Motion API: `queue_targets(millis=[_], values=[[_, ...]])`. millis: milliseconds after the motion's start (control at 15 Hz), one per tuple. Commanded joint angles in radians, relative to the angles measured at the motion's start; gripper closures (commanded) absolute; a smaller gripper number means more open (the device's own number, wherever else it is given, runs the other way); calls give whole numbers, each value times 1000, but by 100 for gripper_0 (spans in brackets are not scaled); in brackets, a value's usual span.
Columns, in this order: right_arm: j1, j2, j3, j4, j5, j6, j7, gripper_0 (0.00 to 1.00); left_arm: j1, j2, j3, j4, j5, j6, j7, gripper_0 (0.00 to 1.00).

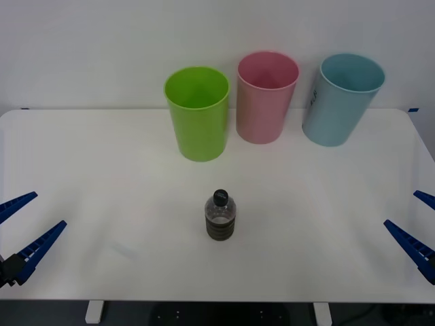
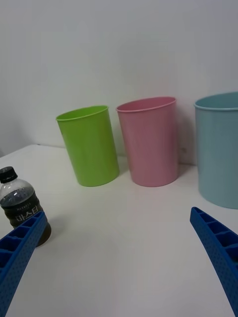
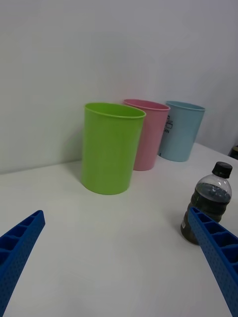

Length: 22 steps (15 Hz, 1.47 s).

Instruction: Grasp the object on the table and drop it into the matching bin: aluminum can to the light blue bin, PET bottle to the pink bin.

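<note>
Both end effectors sit raised at the near corners of the table (image 1: 81,176), fingers spread, nothing between them. Left end effector (image 1: 20,234) at the near left edge; right end effector (image 1: 416,227) at the near right edge. Each is well apart from the bottle.

PET bottle (image 1: 221,216) stands upright near the middle of the table, black cap on, dark lower half, untouched. In the left wrist view it shows just beyond one blue finger (image 3: 218,257); in the right wrist view it stands behind a finger (image 2: 17,252) as well, label facing the camera.

Three bins in a row along the far edge, all upright, mouths open: lime green bin (image 1: 198,113) toward the left, pink bin (image 1: 266,96) in the middle, light blue bin (image 1: 341,99) toward the right, dark print on its side. Green and pink stand just beside each other; blue a little apart.

Progress, as I judge it: nothing done yet. No grasp, no lift, bottle not in any bin. All still ahead: reach in, close on the bottle, carry it over the pink bin, release. Bottle lies between the arms, so either could take it
</note>
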Motion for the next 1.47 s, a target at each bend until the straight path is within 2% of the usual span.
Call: queue_targets(millis=[67,267,667,1067,1467], values=[[8,9,-9,9,-3,4,3,0,0,0,0,0,0,0,0,0],[13,1,4,6,-4,8,9,0,0,0,0,0,0,0,0,0],[16,-17,97,24,-4,21,61,0,0,0,0,0,0,0,0,0],[-41,-28,200,133,-4,24,281,0,0,0,0,0,0,0,0,0],[-119,-28,326,207,-3,28,319,0,0,0,0,0,0,0,0,0]])
